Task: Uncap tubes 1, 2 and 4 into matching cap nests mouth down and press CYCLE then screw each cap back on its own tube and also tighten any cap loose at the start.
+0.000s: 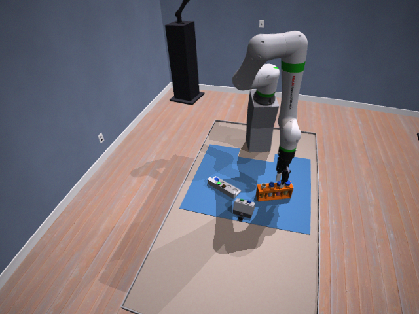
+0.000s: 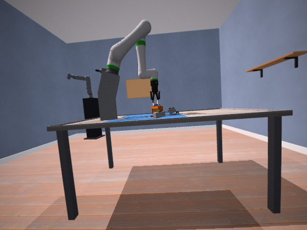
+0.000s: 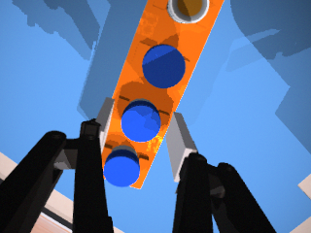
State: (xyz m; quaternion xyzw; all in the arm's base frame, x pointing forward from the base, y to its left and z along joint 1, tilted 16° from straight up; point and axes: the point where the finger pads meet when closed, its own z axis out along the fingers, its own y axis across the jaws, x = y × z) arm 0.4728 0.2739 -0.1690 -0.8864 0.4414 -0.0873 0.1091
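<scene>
Tool (image 3: pixel 139 142): partly open, gripping nothing — fingers straddle a blue cap (image 3: pixel 141 120), apart from it.
Rack (image 3: pixel 156 29): orange — three capped tubes, one uncapped (image 3: pixel 189 7).
Table (image 2: pixel 223 114): blue mat (image 1: pixel 297 203).

Jaws straddle capped tube (image 3: pixel 140 120); neighbouring caps (image 3: pixel 163 66) close on both sides.

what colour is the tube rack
Orange: the decapping station shows best in the wrist view, under blue caps.

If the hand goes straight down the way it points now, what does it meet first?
Most likely the blue cap between the hand's open fingers, on the orange decapping station. Its height above the cap is unclear.
</scene>
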